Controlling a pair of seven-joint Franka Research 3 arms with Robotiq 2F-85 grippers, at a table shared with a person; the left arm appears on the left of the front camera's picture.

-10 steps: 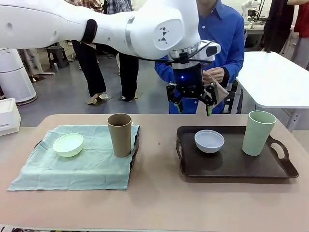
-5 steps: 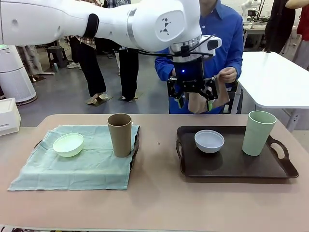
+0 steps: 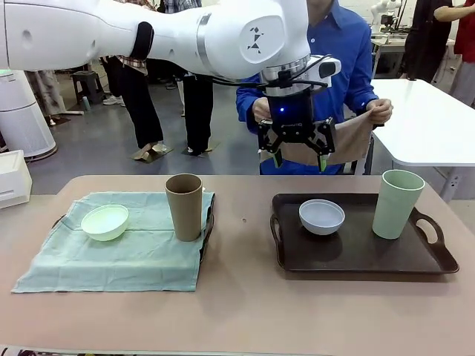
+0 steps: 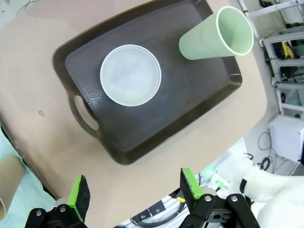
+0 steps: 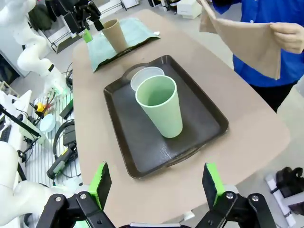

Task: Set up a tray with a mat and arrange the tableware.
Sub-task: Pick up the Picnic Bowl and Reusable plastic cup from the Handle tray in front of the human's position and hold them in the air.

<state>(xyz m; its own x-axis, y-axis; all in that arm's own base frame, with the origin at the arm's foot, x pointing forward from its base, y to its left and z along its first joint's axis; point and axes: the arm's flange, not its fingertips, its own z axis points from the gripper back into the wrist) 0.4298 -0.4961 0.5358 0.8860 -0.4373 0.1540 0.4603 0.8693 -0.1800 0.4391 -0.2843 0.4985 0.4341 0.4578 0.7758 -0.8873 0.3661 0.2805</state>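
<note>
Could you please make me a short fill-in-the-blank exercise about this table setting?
The mat under the brown cup is ___.
The dark tray holds the white bowl and the pale green cup with ___ mat beneath.
The person holds the tan cloth with ___ hands.
The left claw hangs ___, holding nothing.
Missing: green; no; both; open.

Mint bowl [image 3: 105, 221], brown cup [image 3: 184, 207] upright on green mat [image 3: 133, 256]; white bowl [image 3: 321, 216], pale green cup [image 3: 397, 203] on dark tray [image 3: 349, 256]

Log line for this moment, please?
left gripper: open, empty, raised; right gripper: open, empty; person: holds tan mat spread; dark tray: white bowl, pale green cup, no mat
</note>
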